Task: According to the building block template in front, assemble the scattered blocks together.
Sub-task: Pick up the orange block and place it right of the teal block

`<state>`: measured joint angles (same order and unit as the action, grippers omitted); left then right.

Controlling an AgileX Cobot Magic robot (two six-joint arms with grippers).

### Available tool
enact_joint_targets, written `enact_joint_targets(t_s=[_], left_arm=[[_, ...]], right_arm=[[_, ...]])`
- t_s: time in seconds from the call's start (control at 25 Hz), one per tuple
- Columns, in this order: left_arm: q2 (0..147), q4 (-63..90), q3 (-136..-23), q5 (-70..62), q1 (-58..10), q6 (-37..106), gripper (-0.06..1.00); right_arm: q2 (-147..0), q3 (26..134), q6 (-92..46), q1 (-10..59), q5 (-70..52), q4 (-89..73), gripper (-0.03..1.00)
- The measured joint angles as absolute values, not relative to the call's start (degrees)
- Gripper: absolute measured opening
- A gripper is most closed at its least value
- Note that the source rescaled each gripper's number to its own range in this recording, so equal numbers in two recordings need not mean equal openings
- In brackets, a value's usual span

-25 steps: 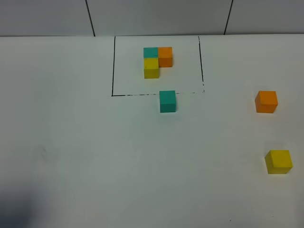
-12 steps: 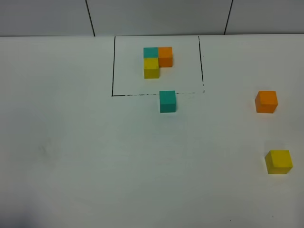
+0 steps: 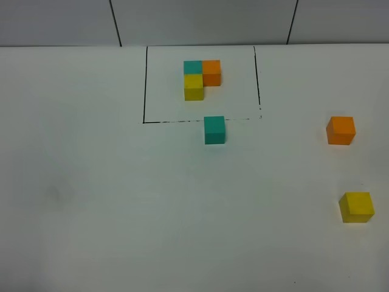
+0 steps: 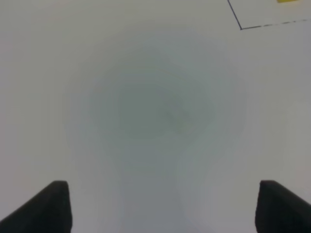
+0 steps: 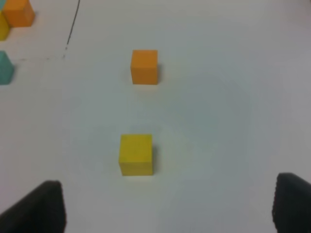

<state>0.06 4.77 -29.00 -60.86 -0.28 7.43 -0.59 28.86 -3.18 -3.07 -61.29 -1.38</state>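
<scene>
In the upper middle of the exterior high view, the building block template point(image 3: 200, 78) stands inside a thin black rectangle point(image 3: 144, 85). Its teal cube is at the upper left, the orange one touches it on the right, and the yellow one touches it from below. The loose teal cube point(image 3: 214, 129) sits on the lower line of this rectangle, a little right of the frame's centre. The loose orange cube point(image 3: 340, 130) is at the right side at middle height, and the loose yellow cube point(image 3: 356, 207) is below it, in the lower right. The three are well apart on the white table point(image 3: 91, 182).

In the left wrist view, the left gripper point(image 4: 165, 208) is released. Its two dark fingertips stand far apart with only bare table between them. Beyond them shows one corner of the black rectangle.

In the right wrist view, the right gripper point(image 5: 167, 206) is also spread wide and grasps nothing. The yellow cube lies just beyond the fingertips, and the orange cube lies farther on, apart from it. The teal cube and part of the template are cut by the picture's edge.
</scene>
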Motion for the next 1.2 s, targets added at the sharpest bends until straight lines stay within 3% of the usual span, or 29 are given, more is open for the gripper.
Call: enact_joint_targets(t_s=[1.2], left_arm=[[-0.3, 4.6, -29.0, -60.9, -0.3, 6.3, 0.83]], right_arm=[[-0.6, 28.9, -3.2, -3.1, -61.3, -1.4, 0.73]])
